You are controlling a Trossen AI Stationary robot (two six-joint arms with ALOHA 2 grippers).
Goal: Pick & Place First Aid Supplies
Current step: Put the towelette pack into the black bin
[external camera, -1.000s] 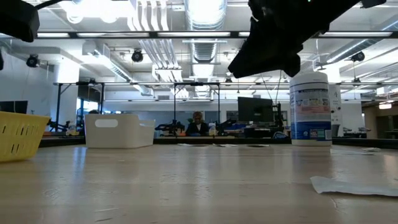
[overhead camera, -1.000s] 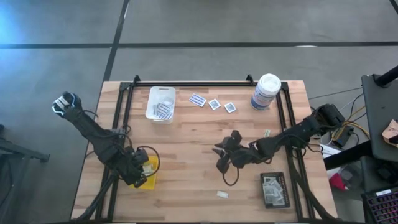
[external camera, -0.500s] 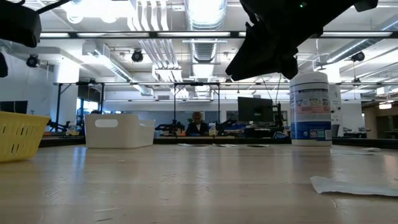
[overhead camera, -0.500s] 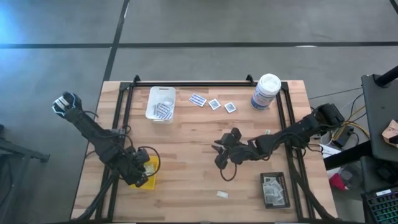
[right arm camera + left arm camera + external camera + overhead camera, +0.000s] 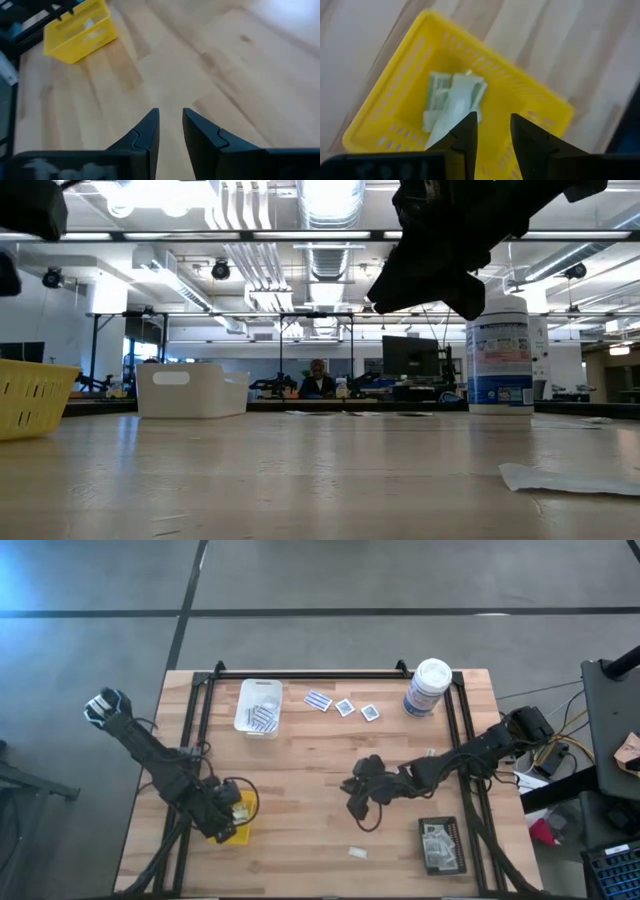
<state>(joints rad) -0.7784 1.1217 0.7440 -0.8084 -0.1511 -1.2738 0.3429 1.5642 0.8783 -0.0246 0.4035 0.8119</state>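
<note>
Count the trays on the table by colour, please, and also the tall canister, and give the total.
White tray: 1
Yellow tray: 1
Black tray: 1
Tall white canister: 1
Total: 4

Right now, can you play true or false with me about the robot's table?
1. The left gripper is over the yellow tray, fingers apart. True.
2. The yellow tray is empty. False: pale packets lie inside it.
3. The white canister is tipped on its side. False: it stands upright by the table's far edge.
4. The right gripper holds a packet. False: nothing is between its fingers, only bare wood below.
5. Packets lie in the black tray. True.
</note>
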